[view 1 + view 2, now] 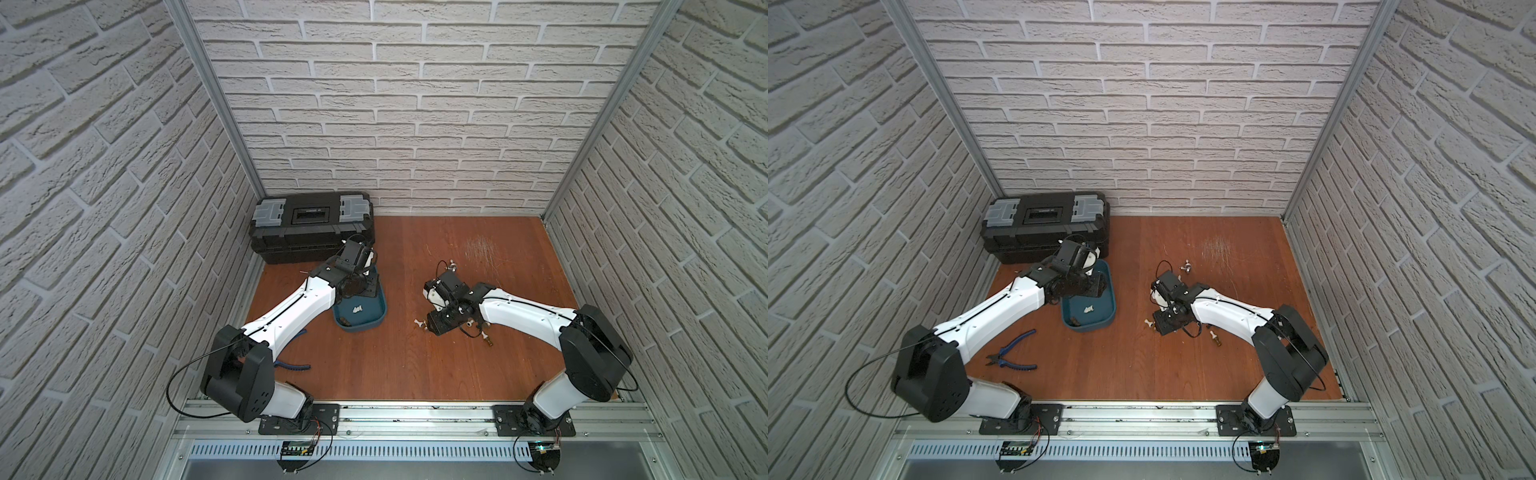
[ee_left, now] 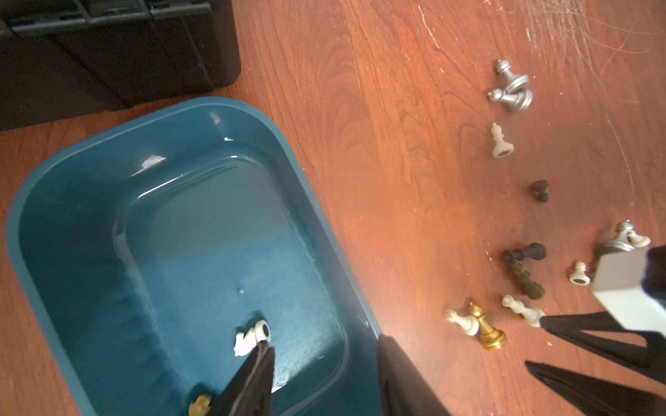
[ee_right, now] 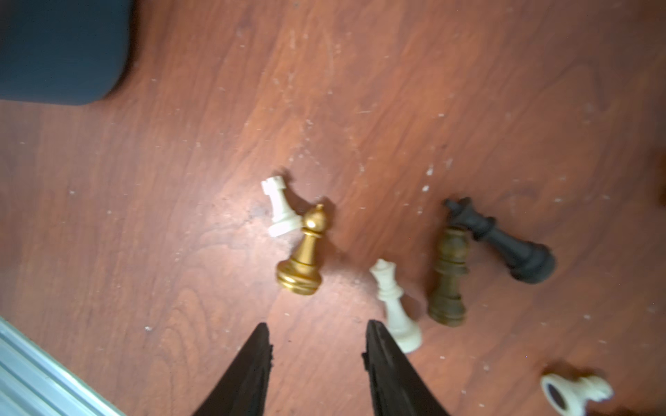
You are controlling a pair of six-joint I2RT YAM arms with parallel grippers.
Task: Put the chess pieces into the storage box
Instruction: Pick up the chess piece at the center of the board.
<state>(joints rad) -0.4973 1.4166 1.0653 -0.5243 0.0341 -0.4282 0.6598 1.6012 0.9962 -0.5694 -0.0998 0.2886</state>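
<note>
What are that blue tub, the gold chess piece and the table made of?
The storage box looks like moulded plastic, glossy: smooth rounded walls with sharp white glints. The gold piece has a metallic sheen, though it may be painted or plated plastic. The table shows reddish wood grain with pale scratches; solid wood or a printed laminate, I cannot tell.

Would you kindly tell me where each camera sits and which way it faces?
Top views: above the front rail, looking down toward the back wall; left arm, right arm, storage box, black toolbox.
Left wrist: on its arm, looking down past the open left gripper into the storage box.
Right wrist: on its arm, looking down past the open right gripper at scattered chess pieces.
Shared: both wrist views show the gold bishop.
</note>
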